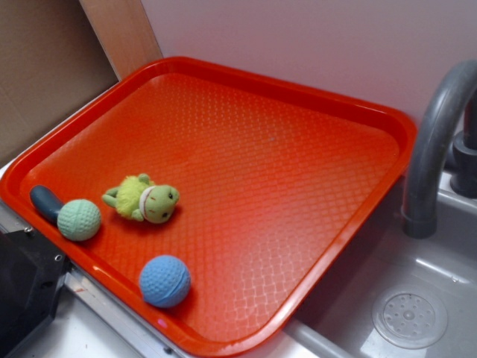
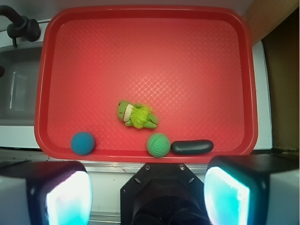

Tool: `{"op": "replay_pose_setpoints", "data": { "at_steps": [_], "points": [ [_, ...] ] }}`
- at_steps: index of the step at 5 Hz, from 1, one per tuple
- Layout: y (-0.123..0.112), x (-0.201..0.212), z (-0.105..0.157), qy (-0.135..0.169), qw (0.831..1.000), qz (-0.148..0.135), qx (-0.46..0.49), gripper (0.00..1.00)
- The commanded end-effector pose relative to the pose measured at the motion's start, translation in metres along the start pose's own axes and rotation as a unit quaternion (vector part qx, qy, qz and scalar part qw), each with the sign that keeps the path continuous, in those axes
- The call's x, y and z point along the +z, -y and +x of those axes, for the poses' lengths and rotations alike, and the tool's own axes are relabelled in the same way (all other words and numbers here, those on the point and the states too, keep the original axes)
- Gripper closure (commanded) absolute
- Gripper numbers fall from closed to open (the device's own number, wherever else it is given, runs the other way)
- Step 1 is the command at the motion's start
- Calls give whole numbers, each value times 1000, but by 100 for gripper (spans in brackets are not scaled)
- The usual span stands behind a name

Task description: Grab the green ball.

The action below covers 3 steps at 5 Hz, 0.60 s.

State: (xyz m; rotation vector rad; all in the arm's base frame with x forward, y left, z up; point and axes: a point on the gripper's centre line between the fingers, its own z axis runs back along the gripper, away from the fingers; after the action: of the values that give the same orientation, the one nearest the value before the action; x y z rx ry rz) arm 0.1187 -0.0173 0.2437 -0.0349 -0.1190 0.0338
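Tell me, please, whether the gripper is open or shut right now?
Open: in the wrist view the gripper fingers stand wide apart, holding nothing, short of the green ball.

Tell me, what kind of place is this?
Probably a toy kitchen sink area: a grey curved plastic faucet stands over a grey basin with a round drain, beside a red textured plastic tray.

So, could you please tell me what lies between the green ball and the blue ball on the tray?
Only bare red tray between green ball and blue ball, per the wrist view; the plush frog sits farther back.
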Motion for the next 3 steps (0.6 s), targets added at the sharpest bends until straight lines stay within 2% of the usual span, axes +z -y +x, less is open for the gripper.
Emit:
{"op": "replay_pose_setpoints", "data": {
  "at_steps": [1,2,3],
  "points": [
    [0,0,0,0,1000,0,0,0],
    [-17,-53,24,9,995,12,-99,0],
    [-28,-94,22,14,992,-3,-124,0]
  ]
}}
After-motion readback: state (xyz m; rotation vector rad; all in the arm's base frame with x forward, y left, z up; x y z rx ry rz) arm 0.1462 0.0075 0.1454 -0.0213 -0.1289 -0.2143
